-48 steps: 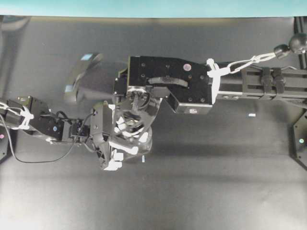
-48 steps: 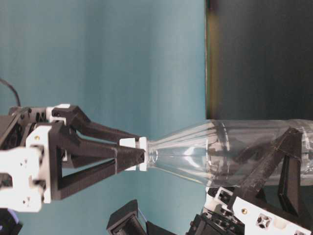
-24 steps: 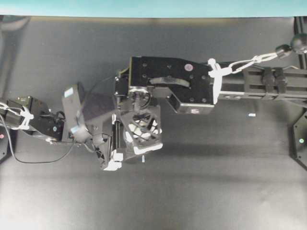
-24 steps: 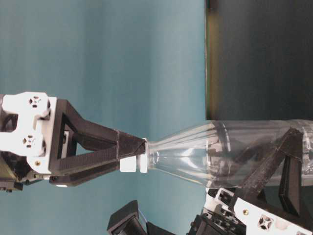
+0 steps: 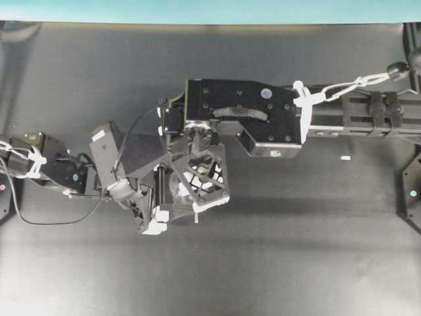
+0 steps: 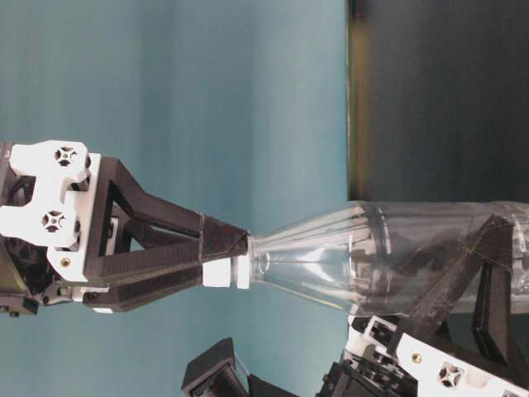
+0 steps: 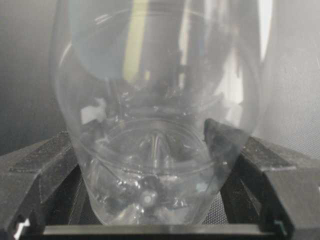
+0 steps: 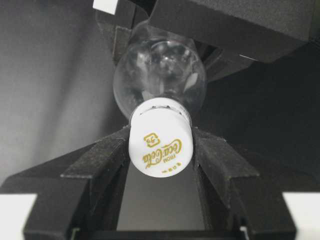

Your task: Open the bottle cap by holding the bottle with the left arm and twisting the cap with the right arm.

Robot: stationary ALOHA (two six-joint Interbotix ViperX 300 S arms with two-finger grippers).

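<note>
Right wrist view: right gripper (image 8: pixel 161 150) clenched on white bottle cap (image 8: pixel 162 146); left gripper (image 7: pixel 150 165) grasping the empty-looking bottle (image 7: pixel 155 125).

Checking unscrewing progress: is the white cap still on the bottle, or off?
Still on. The bottle cap sits on the bottle neck, with the right gripper clamped on its sides.

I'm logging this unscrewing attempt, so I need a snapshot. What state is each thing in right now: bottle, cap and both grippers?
Small clear plastic bottle: standing on the table, empty, clamped low on its body.
Small round white bottle cap: on the neck, gold print facing the wrist camera.
Left gripper: shut on the bottle, fingers against both sides.
Right gripper: shut on the bottle cap, from above.
</note>
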